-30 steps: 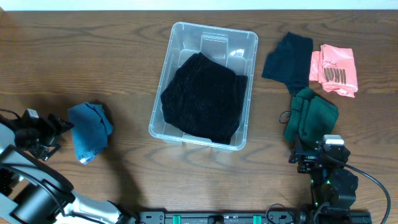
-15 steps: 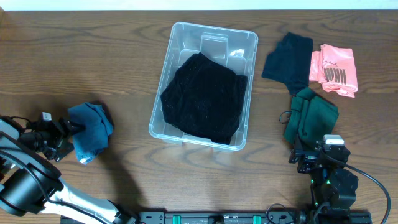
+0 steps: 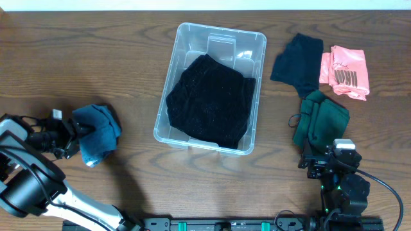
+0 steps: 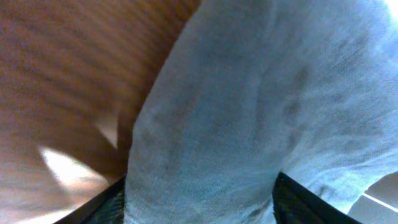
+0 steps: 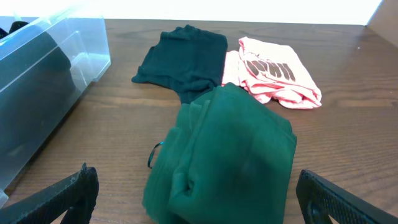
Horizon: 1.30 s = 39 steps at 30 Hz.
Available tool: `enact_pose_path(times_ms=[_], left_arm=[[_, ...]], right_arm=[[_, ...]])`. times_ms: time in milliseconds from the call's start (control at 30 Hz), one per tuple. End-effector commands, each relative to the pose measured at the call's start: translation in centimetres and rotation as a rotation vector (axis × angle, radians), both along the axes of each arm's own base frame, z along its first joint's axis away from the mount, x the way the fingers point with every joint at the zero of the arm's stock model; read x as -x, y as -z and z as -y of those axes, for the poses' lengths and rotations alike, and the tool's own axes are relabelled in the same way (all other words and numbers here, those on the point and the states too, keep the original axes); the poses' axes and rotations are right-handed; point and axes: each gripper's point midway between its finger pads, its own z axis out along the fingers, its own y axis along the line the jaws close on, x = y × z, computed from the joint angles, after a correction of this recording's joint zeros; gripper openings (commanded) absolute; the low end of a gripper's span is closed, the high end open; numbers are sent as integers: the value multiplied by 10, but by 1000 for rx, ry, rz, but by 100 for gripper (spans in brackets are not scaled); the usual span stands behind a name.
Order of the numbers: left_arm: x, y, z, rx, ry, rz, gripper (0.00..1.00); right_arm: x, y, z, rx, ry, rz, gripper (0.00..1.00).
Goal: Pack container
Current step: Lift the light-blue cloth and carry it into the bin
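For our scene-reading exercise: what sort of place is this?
Probably a robot lab workbench: wooden table, clear bin holding a black garment, a green garment nearby, robot arms either side.

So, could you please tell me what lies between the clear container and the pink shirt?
A dark navy garment lies flat between the container and the pink shirt, as the overhead view shows.

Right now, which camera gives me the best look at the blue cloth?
Overhead: it shows the whole blue cloth on the table, left of the bin, with the left tool at its edge. The left wrist view shows blurred fabric filling most of the frame. The right wrist view misses it.
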Motion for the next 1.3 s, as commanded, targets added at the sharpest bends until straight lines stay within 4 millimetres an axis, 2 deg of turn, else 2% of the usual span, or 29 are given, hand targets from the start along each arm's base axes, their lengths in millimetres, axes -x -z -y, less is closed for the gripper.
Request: enact_pose_path(times_ms=[0,100,200,333,500,600,667,800,1000,1067,1133,1267], left_arm=[[3,12,16,28,43,-30,63],[2,12,17,29,47,-29,52],[2,11,18,34,46,-26,37],[-7,2,24,90,30,33,25],[-23,-22,38,200,36,181,19],[-32,-42,42,268,14,244,9],[-37,-60,45,306,9,304,6],[-47,-110,48,324,4,457,6],[-44,-200,64,243,55,687,6],[-38,-233,82,198,105,757,6],[-32,-254,99,164,150,800,6],[-14,-297,150,100,300,914,6]], right_arm=[[0,1,1,-14,7,0,99],[0,1,1,-14,7,0,99],[0,1,1,-14,7,0,99],[0,1,1,-14,7,0,99],[0,1,1,-14,7,0,99],[0,1,1,-14,7,0,99],[0,1,1,-14,7,0,99],[0,1,1,-14,7,0,99],[0,1,1,-14,7,0,99],[0,1,1,-14,7,0,99],[0,1,1,-14,7,0,99],[0,1,1,-14,7,0,99]])
